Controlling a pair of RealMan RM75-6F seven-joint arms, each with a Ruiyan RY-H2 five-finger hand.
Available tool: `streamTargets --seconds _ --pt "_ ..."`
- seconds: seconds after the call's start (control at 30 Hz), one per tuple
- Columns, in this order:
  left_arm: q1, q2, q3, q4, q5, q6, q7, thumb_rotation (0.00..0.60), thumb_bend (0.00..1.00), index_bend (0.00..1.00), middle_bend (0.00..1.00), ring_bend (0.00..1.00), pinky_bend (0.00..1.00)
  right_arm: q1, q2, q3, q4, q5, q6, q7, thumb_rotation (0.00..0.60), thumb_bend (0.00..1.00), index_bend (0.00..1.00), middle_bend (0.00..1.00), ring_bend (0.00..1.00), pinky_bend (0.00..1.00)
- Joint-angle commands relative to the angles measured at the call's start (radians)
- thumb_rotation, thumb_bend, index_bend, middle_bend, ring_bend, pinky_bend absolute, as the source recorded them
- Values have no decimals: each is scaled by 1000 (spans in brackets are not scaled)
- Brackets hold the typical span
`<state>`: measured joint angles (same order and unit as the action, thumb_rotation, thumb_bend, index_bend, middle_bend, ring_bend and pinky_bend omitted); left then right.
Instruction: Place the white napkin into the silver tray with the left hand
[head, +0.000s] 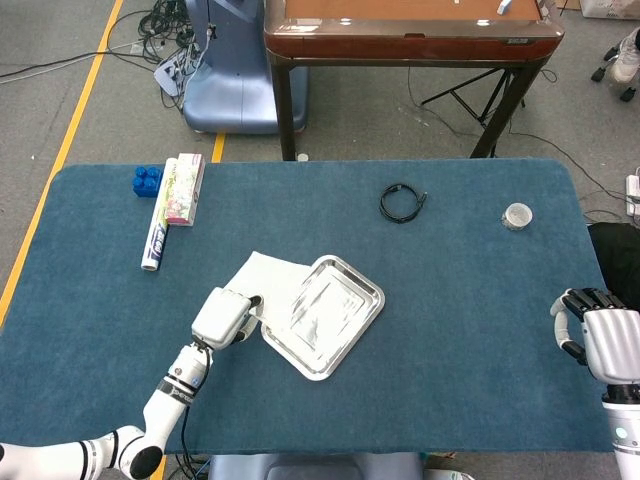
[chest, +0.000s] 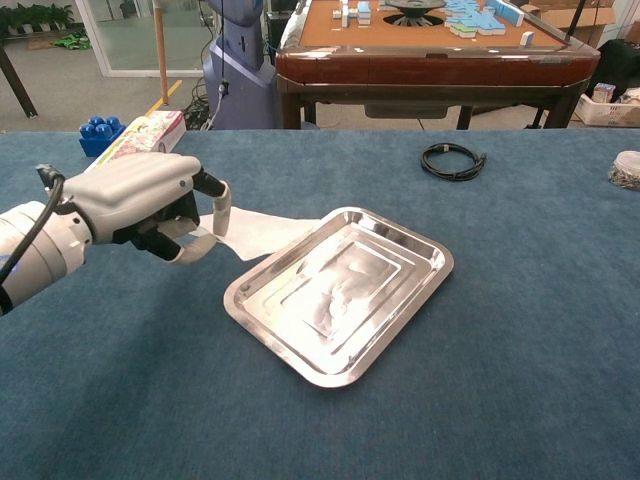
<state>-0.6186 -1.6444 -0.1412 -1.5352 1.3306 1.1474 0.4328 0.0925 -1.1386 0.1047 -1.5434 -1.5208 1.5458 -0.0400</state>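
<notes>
On the blue felt tabletop (head: 460, 330), the left hand (head: 224, 318), a pale grey robot hand seen left of centre in the head view and at the left edge of the chest view, pinches the near corner of the thin white paper napkin (head: 268, 283) between its thumb and fingers (chest: 220, 205). The napkin is left of frame centre, lifted off the cloth by the hand, and its far edge touches or just overlaps the left rim of the rectangular silver metal tray (head: 365, 315); the chest view shows the same white sheet (chest: 262, 231) running from the hand up to the tray's rim (chest: 275, 345), but whether it lies over that rim or only against it cannot be told. The tray sits near the middle of the frame, turned at a slant. In the lower right corner of the head view the right hand (head: 603, 340) is held up above the tabletop's edge with its dark fingers curled inward and holding nothing. Toward the upper left lie a blue block of round-topped pieces (head: 147, 180), a flat floral-printed box (head: 184, 188) just beside it, and a white tube (head: 154, 246) below the box. A coiled black cable (head: 402, 202) lies above the tray, and a small round clear container (head: 517, 215) sits toward the upper right.
</notes>
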Motion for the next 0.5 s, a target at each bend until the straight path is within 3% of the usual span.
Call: streamTargets --seconds 0.03,0.5 --pt "2 4 9 -21 15 9 6 600 459 631 1000 1000 1000 1 -1 0 1 0 -1 -1 600 485 553 490 371 453" --pt "16 7 71 -56 90 23 21 600 459 631 1000 1000 1000 2 -2 1 3 4 -5 -2 600 485 553 489 371 453"
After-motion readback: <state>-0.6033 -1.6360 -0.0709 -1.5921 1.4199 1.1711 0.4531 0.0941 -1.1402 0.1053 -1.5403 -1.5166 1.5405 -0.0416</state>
